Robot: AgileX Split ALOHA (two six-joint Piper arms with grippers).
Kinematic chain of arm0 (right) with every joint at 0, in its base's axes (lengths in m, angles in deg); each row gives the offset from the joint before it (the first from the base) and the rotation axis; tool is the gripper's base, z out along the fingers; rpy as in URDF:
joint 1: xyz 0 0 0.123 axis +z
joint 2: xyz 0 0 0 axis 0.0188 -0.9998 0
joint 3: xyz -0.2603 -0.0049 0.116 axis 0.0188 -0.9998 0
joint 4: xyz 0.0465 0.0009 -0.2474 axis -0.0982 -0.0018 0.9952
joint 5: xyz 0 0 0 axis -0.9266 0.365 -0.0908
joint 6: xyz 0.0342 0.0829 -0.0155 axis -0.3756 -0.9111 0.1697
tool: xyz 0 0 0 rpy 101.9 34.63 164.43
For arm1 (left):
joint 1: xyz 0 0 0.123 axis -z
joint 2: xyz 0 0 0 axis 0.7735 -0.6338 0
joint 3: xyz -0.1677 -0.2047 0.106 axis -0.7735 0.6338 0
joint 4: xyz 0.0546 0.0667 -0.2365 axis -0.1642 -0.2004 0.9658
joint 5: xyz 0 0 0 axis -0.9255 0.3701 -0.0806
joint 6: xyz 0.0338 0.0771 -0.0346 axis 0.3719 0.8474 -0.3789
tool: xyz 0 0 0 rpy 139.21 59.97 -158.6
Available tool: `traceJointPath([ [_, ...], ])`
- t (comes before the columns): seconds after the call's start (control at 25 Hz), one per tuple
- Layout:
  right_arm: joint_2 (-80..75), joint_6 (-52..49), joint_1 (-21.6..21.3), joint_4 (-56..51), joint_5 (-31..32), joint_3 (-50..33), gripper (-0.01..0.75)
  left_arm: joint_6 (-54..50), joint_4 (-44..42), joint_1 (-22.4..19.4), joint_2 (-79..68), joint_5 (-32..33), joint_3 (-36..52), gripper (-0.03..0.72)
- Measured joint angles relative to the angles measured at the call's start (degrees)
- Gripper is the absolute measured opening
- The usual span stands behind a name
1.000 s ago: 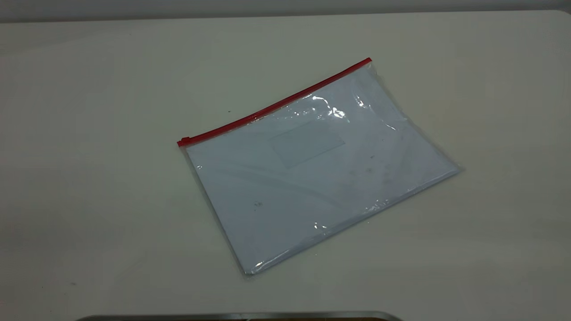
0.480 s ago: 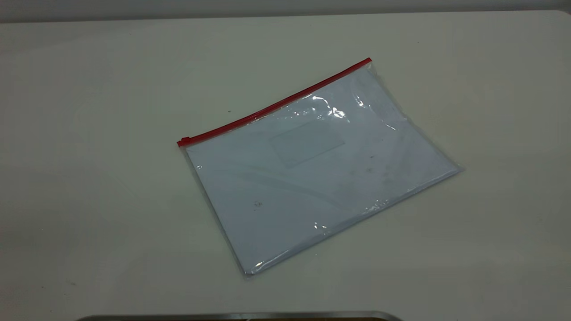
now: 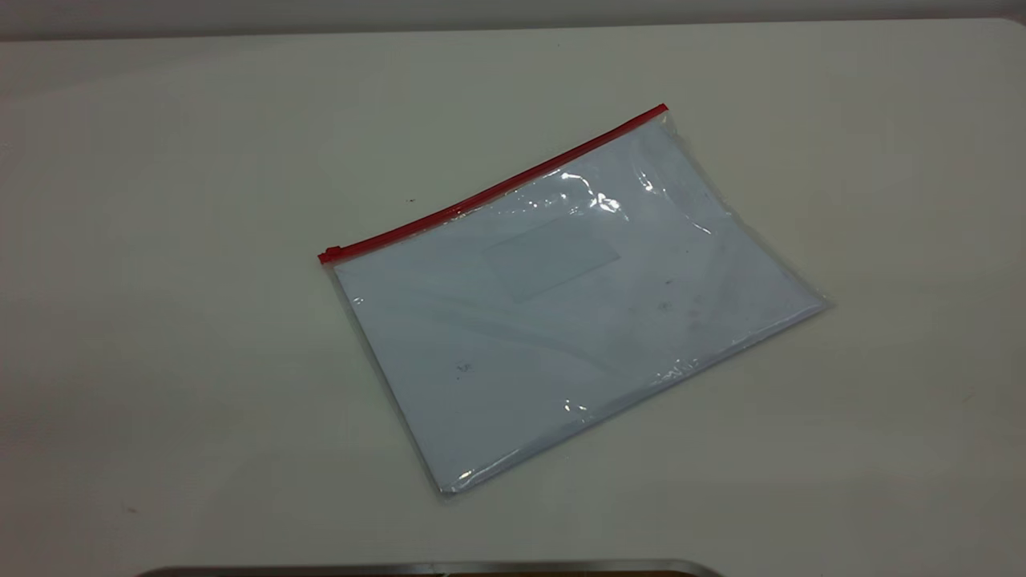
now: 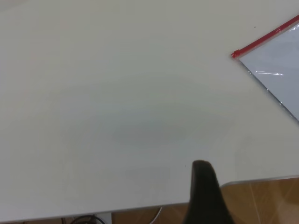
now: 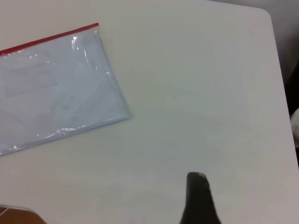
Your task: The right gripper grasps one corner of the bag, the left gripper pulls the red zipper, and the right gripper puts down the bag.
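- Exterior view: the bag lies flat on the white table, turned at a slant, near the middle and a little to the right; no arm or gripper shows here
- The red zipper runs along the bag's far long edge, from the left corner up to the far right corner, with the small slider tab at the left end
- A faint label window sits in the bag's upper half, and the plastic is crinkled and shiny near the far right corner
- A thin metal edge shows at the very near side of the table
- Left wrist view: the left gripper hangs over bare table near the table's edge, well apart from the bag; only one dark finger tip shows, so I cannot tell whether the fingers are spread or pressed together
- The zipper's slider end is the corner of the bag closest to this gripper
- Right wrist view: the right gripper hangs over bare table, well apart from the bag; again only one dark tip shows, so I cannot tell the state of its fingers
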Motion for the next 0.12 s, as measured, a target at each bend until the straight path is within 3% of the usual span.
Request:
traceJointPath([
  [0.12,0.0,0.0,0.0,0.0,0.0,0.0,0.558,0.0,0.0,0.0,0.0,0.0,0.0,0.559],
])
